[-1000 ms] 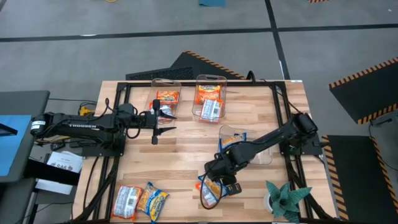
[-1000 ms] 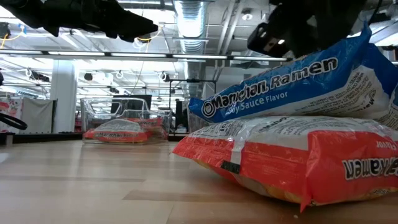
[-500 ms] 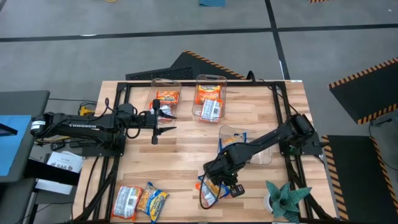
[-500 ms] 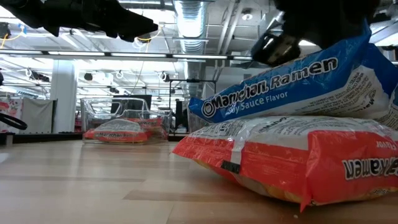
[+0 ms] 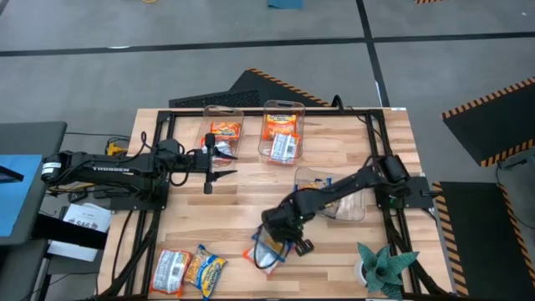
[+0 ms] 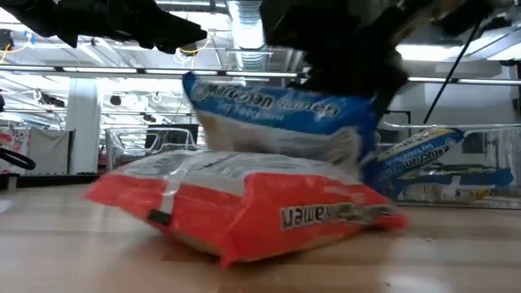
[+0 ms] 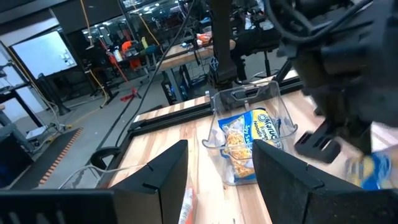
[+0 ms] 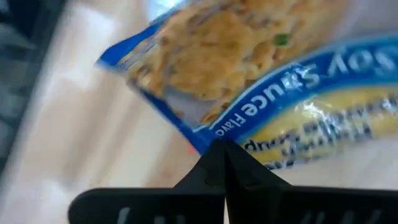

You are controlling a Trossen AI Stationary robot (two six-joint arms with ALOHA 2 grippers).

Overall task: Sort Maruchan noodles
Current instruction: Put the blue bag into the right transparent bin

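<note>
Blue-yellow soy sauce packet (image 6: 277, 114) is sitting in the right pincer (image 5: 278, 242), clamped tight, resting on the orange-red packet (image 6: 236, 203) lying on the wooden counter (image 5: 242, 209). Farther back from that packet, a clear bin (image 7: 249, 134) is holding another blue packet (image 7: 249, 140). Left pincer (image 5: 219, 164) is hanging spread open near the far bins (image 5: 280, 125).

Both arms, the left arm (image 5: 109, 167) and the right arm (image 5: 351, 188), are black and made of round tube links with thicker joints, the left one has small white letters along its link, and each ends in two flat, dark, matte fingers (image 7: 165, 180) with straight edges.
</note>
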